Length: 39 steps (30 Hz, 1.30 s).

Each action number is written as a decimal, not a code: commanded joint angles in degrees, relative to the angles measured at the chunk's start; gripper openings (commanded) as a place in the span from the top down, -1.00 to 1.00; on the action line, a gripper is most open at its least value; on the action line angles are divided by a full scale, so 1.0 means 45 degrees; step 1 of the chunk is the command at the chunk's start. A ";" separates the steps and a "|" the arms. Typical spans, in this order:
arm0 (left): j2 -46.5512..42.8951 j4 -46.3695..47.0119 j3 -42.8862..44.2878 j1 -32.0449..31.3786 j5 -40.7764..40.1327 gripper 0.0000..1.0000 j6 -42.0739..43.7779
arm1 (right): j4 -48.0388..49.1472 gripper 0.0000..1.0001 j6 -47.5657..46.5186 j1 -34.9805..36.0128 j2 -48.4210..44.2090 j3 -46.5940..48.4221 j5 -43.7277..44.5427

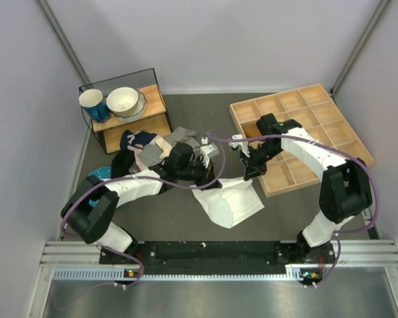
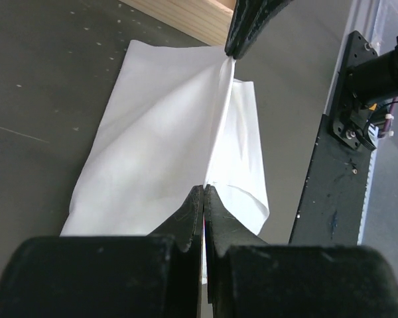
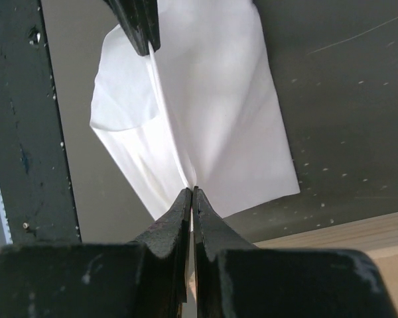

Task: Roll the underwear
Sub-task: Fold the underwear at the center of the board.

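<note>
The white underwear (image 1: 231,202) hangs stretched between my two grippers above the dark table, its lower part resting on the table. My left gripper (image 1: 215,177) is shut on its left top edge; in the left wrist view the cloth (image 2: 166,132) runs from my left gripper (image 2: 205,189) to the other gripper's tip (image 2: 231,50). My right gripper (image 1: 250,173) is shut on the right top edge; in the right wrist view the cloth (image 3: 212,112) runs from my right gripper (image 3: 192,191) toward the left gripper's tip (image 3: 143,36).
A wooden compartment tray (image 1: 305,129) lies right behind the right arm. A pile of mixed clothes (image 1: 156,149) lies behind the left arm. A shelf (image 1: 129,119) with a blue cup (image 1: 93,105) and a white bowl (image 1: 124,101) stands at the back left. The black base rail (image 1: 212,250) runs along the near edge.
</note>
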 commanded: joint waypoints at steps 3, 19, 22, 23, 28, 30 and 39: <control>-0.0788 0.0903 -0.0531 -0.0745 -0.0622 1.00 -0.0742 | 0.0287 1.00 -0.0885 0.0145 -0.1383 -0.1179 0.0060; -0.0555 0.1685 -0.1001 -0.1917 -0.1130 1.00 -0.1642 | 0.0815 1.00 -0.1764 0.0145 -0.2575 -0.2781 0.1193; -0.0360 0.1860 -0.0903 -0.2054 -0.1208 1.00 -0.1798 | 0.0913 1.00 -0.1842 0.0146 -0.2635 -0.2665 0.1388; -0.0262 0.1880 -0.0864 -0.2074 -0.1247 1.00 -0.1837 | 0.0951 1.00 -0.1861 0.0146 -0.2557 -0.2568 0.1524; -0.0125 0.1413 -0.0202 -0.2035 -0.1851 1.00 -0.1702 | 0.1049 1.00 -0.1745 0.0146 -0.1952 -0.1321 0.1799; -0.0027 0.1159 0.0111 -0.1996 -0.2028 1.00 -0.1507 | 0.1049 1.00 -0.1725 0.0146 -0.1602 -0.0948 0.1975; 0.0227 0.0318 0.1168 -0.1898 -0.1658 1.00 -0.1193 | 0.1108 1.00 -0.2035 0.0146 -0.1443 -0.0514 0.2033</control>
